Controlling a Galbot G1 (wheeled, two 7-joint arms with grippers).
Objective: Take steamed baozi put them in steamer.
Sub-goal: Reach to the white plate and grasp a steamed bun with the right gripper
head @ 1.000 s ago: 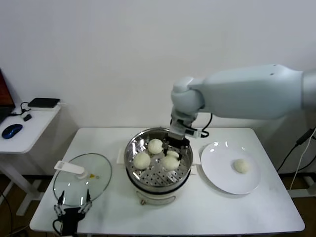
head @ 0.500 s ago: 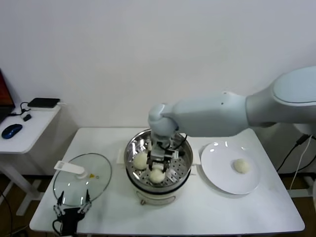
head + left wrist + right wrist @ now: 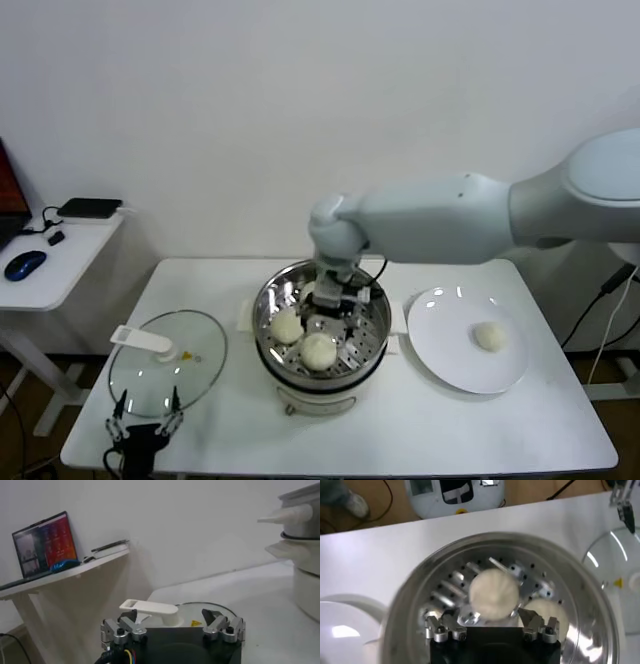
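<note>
The steamer (image 3: 372, 335) is a shiny steel pot with a perforated tray, standing mid-table. My right gripper (image 3: 333, 304) hangs over its tray, open. One baozi (image 3: 319, 351) lies free on the tray just ahead of the fingertips, and a second baozi (image 3: 287, 325) rests beside it. In the right wrist view the freed baozi (image 3: 494, 593) sits beyond the spread right gripper (image 3: 490, 623), untouched, with the other baozi (image 3: 547, 614) next to it. One more baozi (image 3: 489, 336) lies on the white plate (image 3: 440, 350). My left gripper (image 3: 142, 432) is parked at the front left corner, open.
A round glass lid (image 3: 165, 365) with a white handle lies flat left of the steamer, just beyond the left gripper (image 3: 171, 629). A side table with a laptop (image 3: 45, 542) and mouse (image 3: 23, 265) stands at the far left.
The right gripper carried a baozi from the steamer's back right to its front middle, set it on the tray, opened and drew back a little. The left arm stayed still.
</note>
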